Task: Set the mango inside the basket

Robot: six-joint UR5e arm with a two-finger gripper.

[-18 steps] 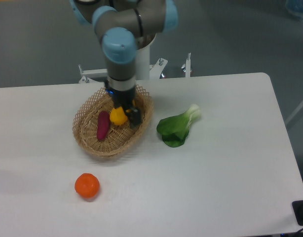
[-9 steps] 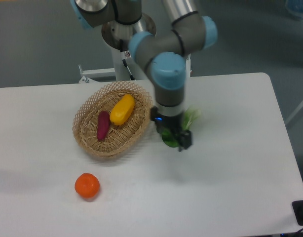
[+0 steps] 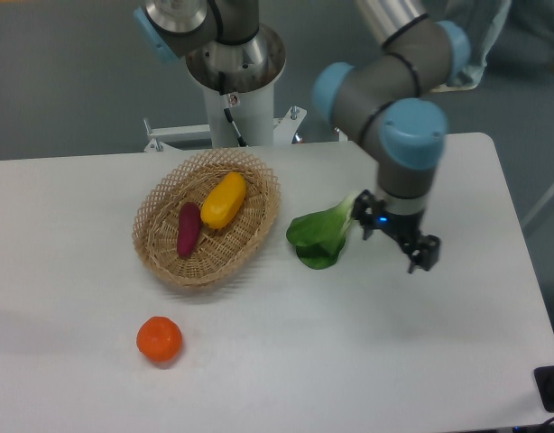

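Mango (image 3: 223,200) lies inside basket (image 3: 207,216), beside purple-red vegetable (image 3: 188,229). Pincer (image 3: 410,248) empty, jaw gap unclear, hovers over desk (image 3: 349,343) right of leafy green (image 3: 324,233). Placement step judged complete; next move: none beyond parking arm clear.

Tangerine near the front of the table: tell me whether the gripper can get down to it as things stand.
Probably yes. The tangerine sits alone on bare table, apart from the basket, with nothing over it. The gripper hangs off to the right past the leafy green, so it would have to cross over.
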